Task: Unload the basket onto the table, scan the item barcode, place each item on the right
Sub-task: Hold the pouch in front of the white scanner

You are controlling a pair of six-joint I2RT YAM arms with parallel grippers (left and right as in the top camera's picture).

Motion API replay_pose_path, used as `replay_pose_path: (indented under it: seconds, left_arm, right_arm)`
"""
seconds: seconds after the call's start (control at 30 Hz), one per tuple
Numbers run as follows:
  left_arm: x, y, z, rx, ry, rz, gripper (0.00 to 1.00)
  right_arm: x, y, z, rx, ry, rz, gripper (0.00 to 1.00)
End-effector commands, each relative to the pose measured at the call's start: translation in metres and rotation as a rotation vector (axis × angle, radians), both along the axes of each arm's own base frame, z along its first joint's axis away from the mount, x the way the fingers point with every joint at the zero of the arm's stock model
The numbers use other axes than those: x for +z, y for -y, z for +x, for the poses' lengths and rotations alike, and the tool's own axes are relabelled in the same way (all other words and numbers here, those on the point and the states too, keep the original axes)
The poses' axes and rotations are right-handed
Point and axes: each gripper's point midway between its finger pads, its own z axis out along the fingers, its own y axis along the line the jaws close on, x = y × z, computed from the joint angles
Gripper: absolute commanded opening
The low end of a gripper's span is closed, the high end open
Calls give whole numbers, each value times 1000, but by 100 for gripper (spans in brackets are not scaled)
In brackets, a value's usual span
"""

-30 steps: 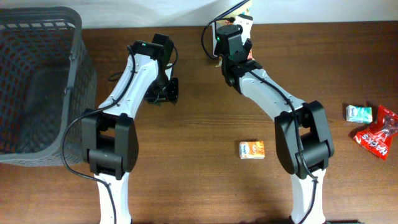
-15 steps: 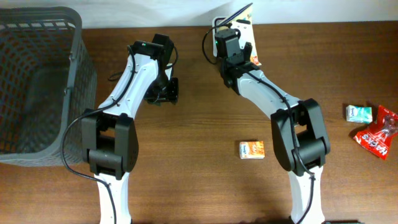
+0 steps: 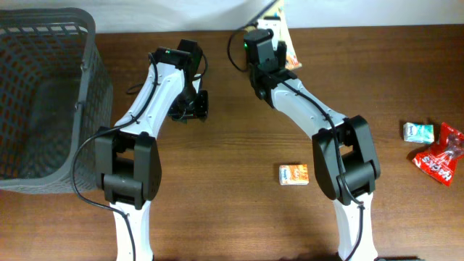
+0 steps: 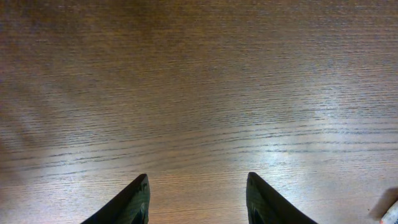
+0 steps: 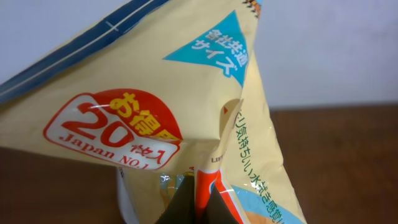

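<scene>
At the far edge of the brown wood-grain table [image 3: 239,145], the right gripper [image 5: 199,208] pinches a crinkly cream-yellow plastic packet [image 5: 155,93] with blue trim. The left gripper [image 4: 198,199] hangs parted and empty over bare wood. One dark grey mesh basket [image 3: 94,87] fills the left edge, one small orange box [image 3: 293,174] lies nearer the front, and one green-white packet [image 3: 418,132] and one glossy red wrapper [image 3: 438,154] lie at the right edge.

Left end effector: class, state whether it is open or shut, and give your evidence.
Open and empty. In the left wrist view the left end effector shows its fingers apart, only bare table between them.
</scene>
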Motion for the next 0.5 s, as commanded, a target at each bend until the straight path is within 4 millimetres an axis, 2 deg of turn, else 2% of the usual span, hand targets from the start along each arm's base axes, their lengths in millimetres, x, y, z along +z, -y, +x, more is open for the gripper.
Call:
replay_pose_path:
  seconds: [0.0,0.1,0.23,0.47]
  left_arm:
    - [8,-1,3,0,24,1,48]
    - [8,-1,3,0,24,1,48]
    - [8,-1,3,0,24,1,48]
    - [8,-1,3,0,24,1,48]
  right_arm:
    - [37,-1,8,-16,91,-10,4]
    - [34,2,15,9,96,14,4]
    - [18,0,23,59,81,44,4]
    - [22,10,28,40,102,37,4]
